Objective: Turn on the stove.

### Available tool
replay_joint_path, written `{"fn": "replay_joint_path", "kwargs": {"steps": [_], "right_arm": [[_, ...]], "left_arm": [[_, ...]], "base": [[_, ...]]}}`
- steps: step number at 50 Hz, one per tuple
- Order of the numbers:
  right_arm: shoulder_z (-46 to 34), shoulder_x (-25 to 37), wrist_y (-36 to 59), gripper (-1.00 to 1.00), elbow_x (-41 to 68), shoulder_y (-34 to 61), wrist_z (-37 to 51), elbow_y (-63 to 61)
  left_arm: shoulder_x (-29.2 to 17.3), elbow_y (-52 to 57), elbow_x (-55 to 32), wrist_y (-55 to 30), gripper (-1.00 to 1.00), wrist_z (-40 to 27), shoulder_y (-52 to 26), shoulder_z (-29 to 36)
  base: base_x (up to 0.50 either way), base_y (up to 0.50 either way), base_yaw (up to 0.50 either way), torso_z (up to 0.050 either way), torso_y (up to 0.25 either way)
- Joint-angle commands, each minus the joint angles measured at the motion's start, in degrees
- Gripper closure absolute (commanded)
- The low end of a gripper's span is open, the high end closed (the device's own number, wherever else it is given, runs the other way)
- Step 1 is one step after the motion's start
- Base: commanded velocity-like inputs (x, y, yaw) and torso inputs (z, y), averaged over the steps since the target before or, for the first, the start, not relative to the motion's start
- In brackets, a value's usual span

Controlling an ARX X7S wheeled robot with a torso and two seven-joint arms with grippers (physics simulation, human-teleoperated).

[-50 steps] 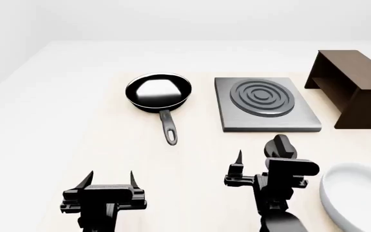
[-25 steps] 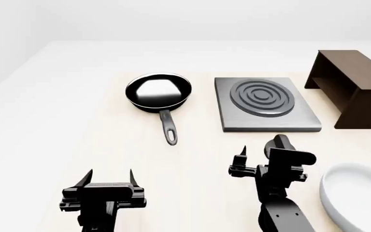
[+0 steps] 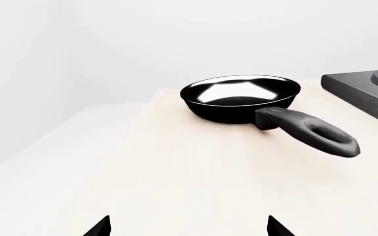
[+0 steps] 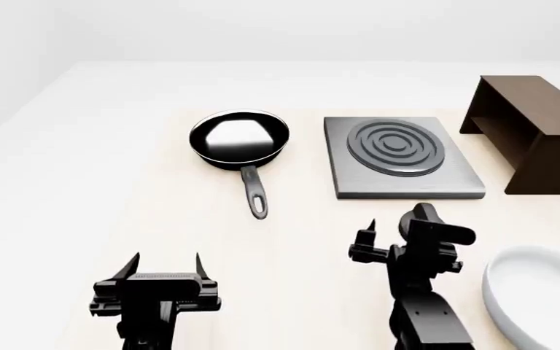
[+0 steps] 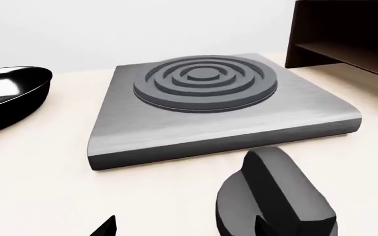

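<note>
My right gripper (image 4: 389,237) has crept forward toward the knob (image 4: 424,216) since a second ago; left gripper (image 4: 167,264) idle, jaws apart, empty, frying pan (image 4: 238,138) ahead of it; right jaws apart, holding nothing, one tip close beside the knob; knob's ridge runs roughly away from me, just ahead and slightly right; stove (image 4: 401,156) beyond it; right arm far nearer.

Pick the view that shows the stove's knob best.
The right wrist view: the knob fills the foreground, its raised grip ridge plain, just before the hotplate. The head view shows it small and partly hidden behind the right gripper. The left wrist view misses it.
</note>
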Motion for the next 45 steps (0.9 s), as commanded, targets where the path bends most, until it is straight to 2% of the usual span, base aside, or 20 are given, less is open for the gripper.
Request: {"fn": "replay_joint_path", "kwargs": {"steps": [1, 11, 22, 30, 45], "right_arm": [[1.4, -1.2, -2.9, -1.0, -0.2, 3.2, -1.3, 7.3], [1.7, -2.7, -9.2, -1.0, -0.8, 9.2, -3.0, 21.9], [1.4, -3.5, -12.6, -1.0, -1.3, 12.3, -3.6, 29.0], [1.4, -3.8, -14.5, -1.0, -1.2, 13.5, -4.3, 32.5], [1.3, -3.6, -14.2, -1.0, -0.6, 12.6, -4.1, 30.9]], "left_arm": [[0.3, 0.3, -0.8, 0.9, -1.0, 1.9, -0.3, -0.3], [0.1, 0.1, -0.8, 1.1, -1.0, 1.6, -0.3, 0.0], [-0.1, 0.4, -0.7, 1.1, -1.0, 1.2, -0.2, 0.4], [-0.2, 0.3, -0.7, 1.4, -1.0, 1.0, 0.0, 0.6], [-0.3, 0.2, -0.8, 1.9, -1.0, 0.8, 0.2, 0.9]], "base": [[0.0, 0.0, 0.0, 0.0, 0.0], [0.0, 0.0, 0.0, 0.0, 0.0], [0.0, 0.0, 0.0, 0.0, 0.0], [0.0, 0.0, 0.0, 0.0, 0.0], [0.0, 0.0, 0.0, 0.0, 0.0]]}}
